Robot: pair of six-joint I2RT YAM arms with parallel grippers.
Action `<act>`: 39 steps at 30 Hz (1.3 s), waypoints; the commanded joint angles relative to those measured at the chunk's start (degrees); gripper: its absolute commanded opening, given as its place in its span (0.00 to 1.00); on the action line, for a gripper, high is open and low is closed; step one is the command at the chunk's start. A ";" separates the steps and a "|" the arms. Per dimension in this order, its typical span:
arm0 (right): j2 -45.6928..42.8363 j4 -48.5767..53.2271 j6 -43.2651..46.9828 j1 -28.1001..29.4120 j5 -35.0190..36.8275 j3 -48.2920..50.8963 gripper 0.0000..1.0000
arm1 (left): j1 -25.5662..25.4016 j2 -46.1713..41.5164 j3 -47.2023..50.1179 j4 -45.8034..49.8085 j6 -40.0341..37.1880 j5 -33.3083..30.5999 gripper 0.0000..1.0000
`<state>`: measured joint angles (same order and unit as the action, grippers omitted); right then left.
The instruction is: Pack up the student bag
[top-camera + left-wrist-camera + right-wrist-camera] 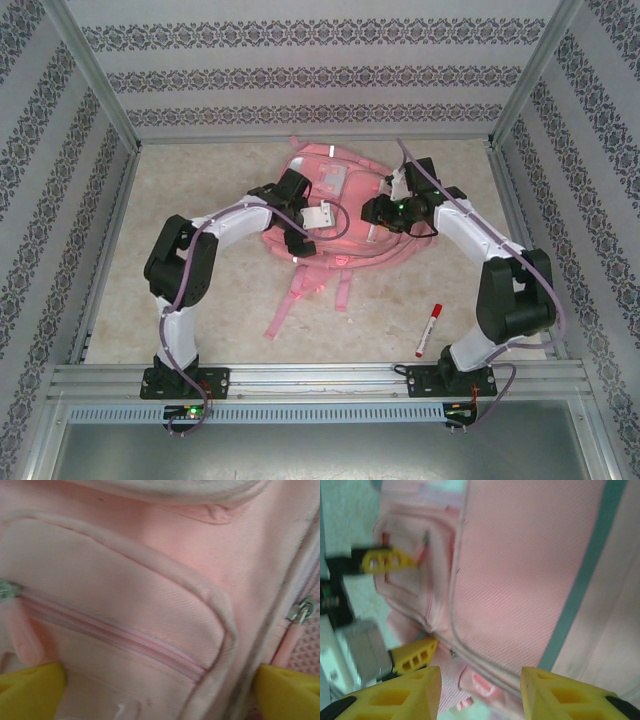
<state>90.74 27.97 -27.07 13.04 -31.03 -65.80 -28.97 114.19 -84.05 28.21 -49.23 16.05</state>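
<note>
Much table [400,300] room around student bag [335,175]

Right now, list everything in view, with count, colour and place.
student bag: one, pink, flat at the table's middle, straps toward the arms
marker: one, white and red, near right, beside the right arm's base
table: one, beige mottled top
walls: three, white with dark patterned bands, around the table
left gripper: one, yellow fingers, open over a zip pocket of the bag
right gripper: one, yellow fingers, jaws apart over the bag's right side
</note>
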 commanded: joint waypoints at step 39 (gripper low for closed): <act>3.58 -11.65 -25.33 19.87 18.94 8.16 0.30 | 1.67 3.24 -11.37 18.42 26.70 33.78 0.00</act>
<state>92.27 20.05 -50.63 32.45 -14.81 -56.73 -27.57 118.17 -95.15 47.37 -25.89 43.72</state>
